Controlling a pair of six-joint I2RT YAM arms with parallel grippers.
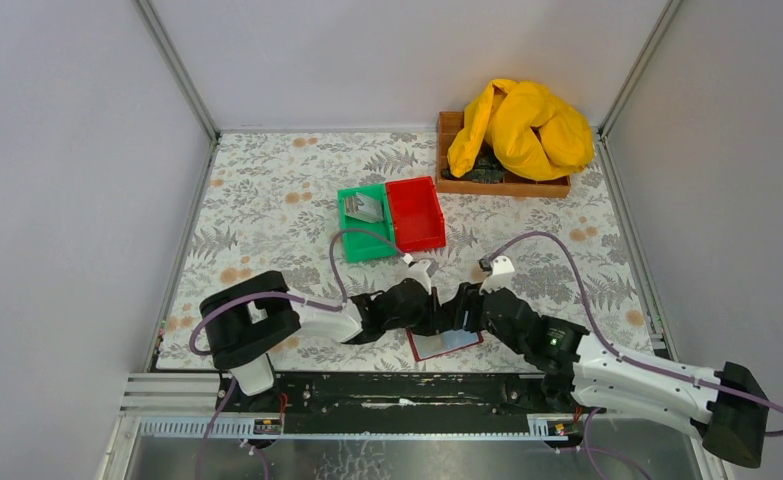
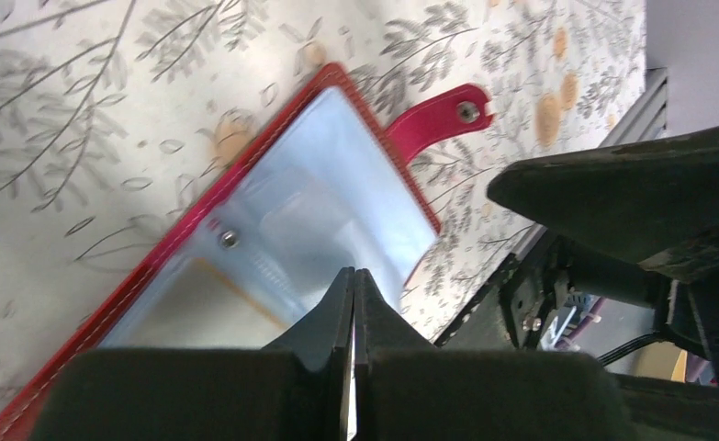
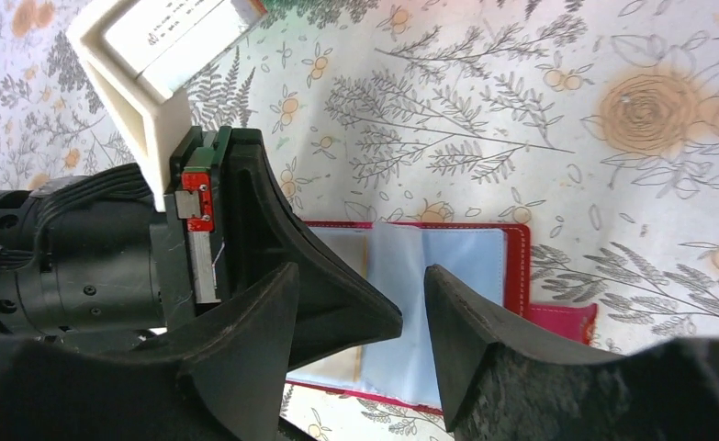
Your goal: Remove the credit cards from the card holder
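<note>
On the floral tablecloth [image 1: 267,200], the opened card holder [image 3: 456,248] lies crosswise beneath both arms, with the right gripper [image 3: 412,303] partly open and empty over its sleeve and the left gripper [image 2: 353,276] pinched fully closed alongside.

The card holder [image 2: 319,211] has a dark red, leather-like border with pale stitching, glossy see-through plastic sleeves that catch the light, and shiny metal snap studs [image 2: 468,112]. The jaws of the left gripper [image 2: 353,276] and the right gripper [image 3: 360,276] are matt black plastic with a fine grainy surface. The counter [image 1: 267,190] wears a matt flower-printed covering, the green bin [image 1: 359,235] and red bin [image 1: 417,215] are smooth shiny plastic, and the tray [image 1: 507,186] is plain wood under soft yellow cloth [image 1: 527,125].
</note>
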